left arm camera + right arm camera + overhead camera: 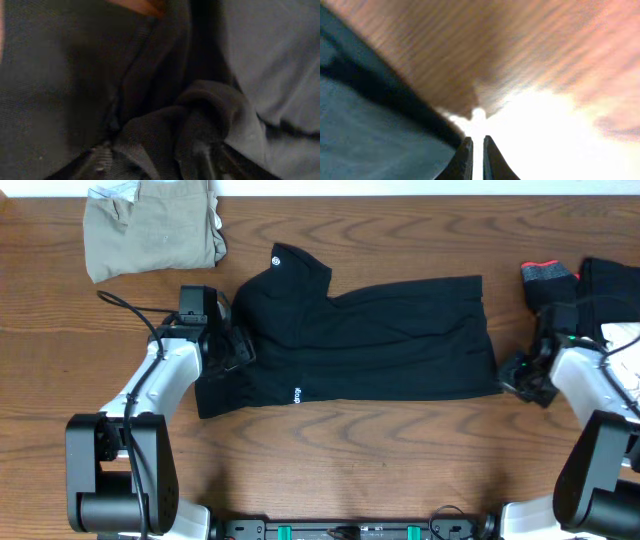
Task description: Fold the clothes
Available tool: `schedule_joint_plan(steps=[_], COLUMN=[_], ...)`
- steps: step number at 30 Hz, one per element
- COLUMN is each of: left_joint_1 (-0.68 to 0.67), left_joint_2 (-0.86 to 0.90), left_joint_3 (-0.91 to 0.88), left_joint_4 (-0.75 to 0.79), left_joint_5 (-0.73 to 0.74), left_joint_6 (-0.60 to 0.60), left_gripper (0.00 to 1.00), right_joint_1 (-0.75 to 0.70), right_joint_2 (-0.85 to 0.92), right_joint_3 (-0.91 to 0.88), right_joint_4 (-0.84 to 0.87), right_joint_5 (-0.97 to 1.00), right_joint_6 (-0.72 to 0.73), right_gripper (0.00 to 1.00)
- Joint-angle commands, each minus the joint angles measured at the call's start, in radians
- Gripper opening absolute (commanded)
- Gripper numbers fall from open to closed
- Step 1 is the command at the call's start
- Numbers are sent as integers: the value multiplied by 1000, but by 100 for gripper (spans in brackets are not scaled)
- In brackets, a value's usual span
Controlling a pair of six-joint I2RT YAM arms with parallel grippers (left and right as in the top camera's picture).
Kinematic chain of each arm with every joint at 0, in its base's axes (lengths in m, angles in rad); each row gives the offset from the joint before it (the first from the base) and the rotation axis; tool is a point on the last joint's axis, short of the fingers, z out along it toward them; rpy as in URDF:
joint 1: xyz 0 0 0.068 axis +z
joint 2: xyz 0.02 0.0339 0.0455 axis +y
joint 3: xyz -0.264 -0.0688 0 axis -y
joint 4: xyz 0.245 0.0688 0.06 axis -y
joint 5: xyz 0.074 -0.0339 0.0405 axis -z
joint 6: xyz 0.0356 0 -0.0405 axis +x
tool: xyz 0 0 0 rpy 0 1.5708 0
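A black garment (380,340) lies spread across the middle of the table, with its left part folded up toward the back. My left gripper (232,348) is at the garment's left edge. In the left wrist view, black cloth (200,120) is bunched between its jaws, and it is opening to let go of the garment. My right gripper (515,372) is at the garment's lower right corner. In the right wrist view its fingers (477,157) are nearly together with nothing between them, and the garment's edge (370,125) lies just to their left.
A folded tan garment (150,230) lies at the back left. A pile of dark clothes with a red-trimmed piece (550,275) sits at the right edge, with something white (622,335) beside it. The wooden table (350,450) shows bare along the front.
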Motion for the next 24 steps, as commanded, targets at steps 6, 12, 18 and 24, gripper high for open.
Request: schedule_joint_plan(steps=[6, 12, 18, 24], left_joint_1=[-28, -48, -48, -48], left_joint_2=[-63, -241, -286, -243], left_joint_3=[-4, -4, -5, -5], left_joint_4=[-15, 1, -30, -68], left_joint_5=[16, 16, 16, 16], left_joint_6=[54, 57, 31, 32], left_gripper=[85, 91, 96, 97], right_joint_1=[-18, 50, 188, 216], right_joint_2=[-8, -34, 13, 76], right_joint_3=[242, 320, 212, 113], right_joint_4=[-192, -164, -119, -34], right_joint_5=[-7, -404, -259, -238], right_joint_6=[12, -217, -182, -98], right_gripper=[1, 1, 1, 1])
